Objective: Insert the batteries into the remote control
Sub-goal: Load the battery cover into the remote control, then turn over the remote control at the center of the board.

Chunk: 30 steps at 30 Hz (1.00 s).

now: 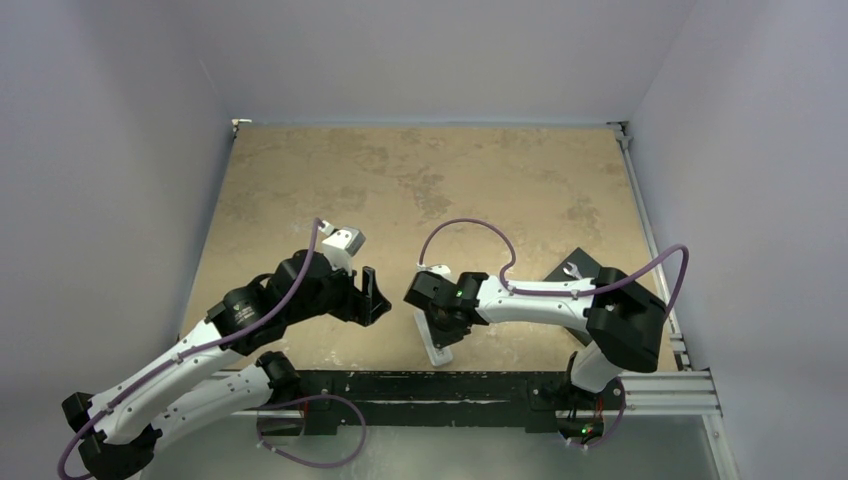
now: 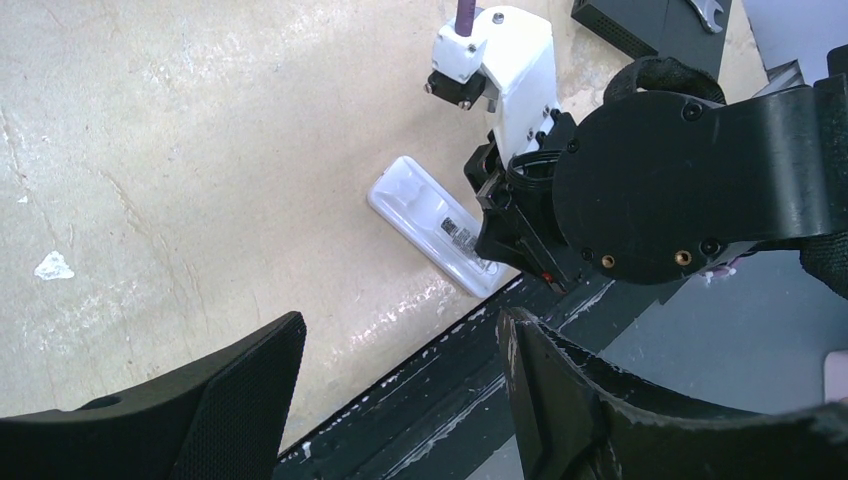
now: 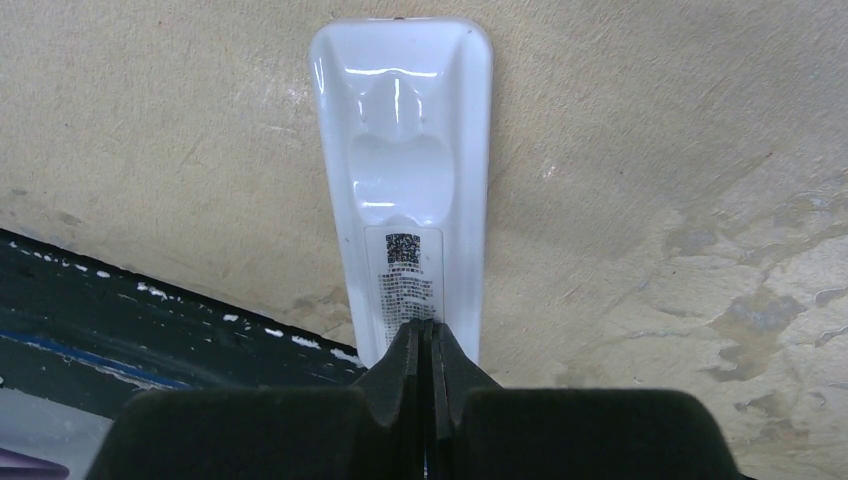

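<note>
The white remote control (image 1: 438,346) lies back-up at the table's near edge, label and finger recess facing up; it also shows in the left wrist view (image 2: 425,215) and the right wrist view (image 3: 405,170). My right gripper (image 3: 427,332) is shut, its closed tips resting on the label end of the remote; it shows from above (image 1: 441,326). My left gripper (image 1: 372,296) is open and empty, hovering left of the remote, its fingers (image 2: 250,385) wide apart. No batteries are in view. Part of the remote is hidden by my right fingers.
A black box with a white wrench-shaped piece (image 1: 575,270) lies at the right, also in the left wrist view (image 2: 650,20). The black front rail (image 1: 430,385) runs just below the remote. A small white fleck (image 2: 52,266) lies on the tabletop.
</note>
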Each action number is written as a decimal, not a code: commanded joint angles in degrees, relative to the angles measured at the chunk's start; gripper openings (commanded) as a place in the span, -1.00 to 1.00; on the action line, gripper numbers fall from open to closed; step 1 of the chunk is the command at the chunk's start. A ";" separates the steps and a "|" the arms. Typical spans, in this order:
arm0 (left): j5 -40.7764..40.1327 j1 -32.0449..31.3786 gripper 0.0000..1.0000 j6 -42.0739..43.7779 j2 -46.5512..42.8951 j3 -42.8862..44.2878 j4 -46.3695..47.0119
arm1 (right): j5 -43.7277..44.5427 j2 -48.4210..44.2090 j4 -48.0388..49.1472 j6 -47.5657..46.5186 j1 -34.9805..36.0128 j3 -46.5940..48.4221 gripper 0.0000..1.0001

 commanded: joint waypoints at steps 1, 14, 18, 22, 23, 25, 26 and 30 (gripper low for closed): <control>-0.85 -0.30 0.42 -0.17 -0.02 0.42 1.11 | -0.15 1.11 2.22 0.48 0.37 -1.30 -0.93; -1.03 -0.34 0.42 -0.28 0.85 0.44 1.11 | 5.15 -2.98 -1.07 0.71 0.39 0.80 -0.04; -1.20 -0.34 0.42 -0.31 1.38 0.47 1.00 | 5.82 -4.71 -0.80 0.09 0.39 0.30 0.34; -1.37 -0.30 0.42 -0.44 1.61 0.41 0.97 | 6.79 -6.69 -0.59 -0.23 0.39 -0.12 0.87; -1.45 -0.30 0.43 -0.45 1.59 0.47 0.95 | 6.85 -7.13 -0.47 -0.35 0.39 -0.27 0.96; -1.57 -0.30 0.43 -0.53 1.68 0.47 0.93 | 6.91 -7.87 -0.11 -0.22 0.39 -0.63 0.98; -1.70 -0.30 0.43 -0.58 1.77 0.44 0.94 | 7.09 -8.05 -0.07 0.09 0.39 -0.80 0.98; -2.03 -0.30 0.43 -0.77 2.09 0.47 0.86 | 7.73 -8.32 1.58 0.01 0.39 -1.58 0.98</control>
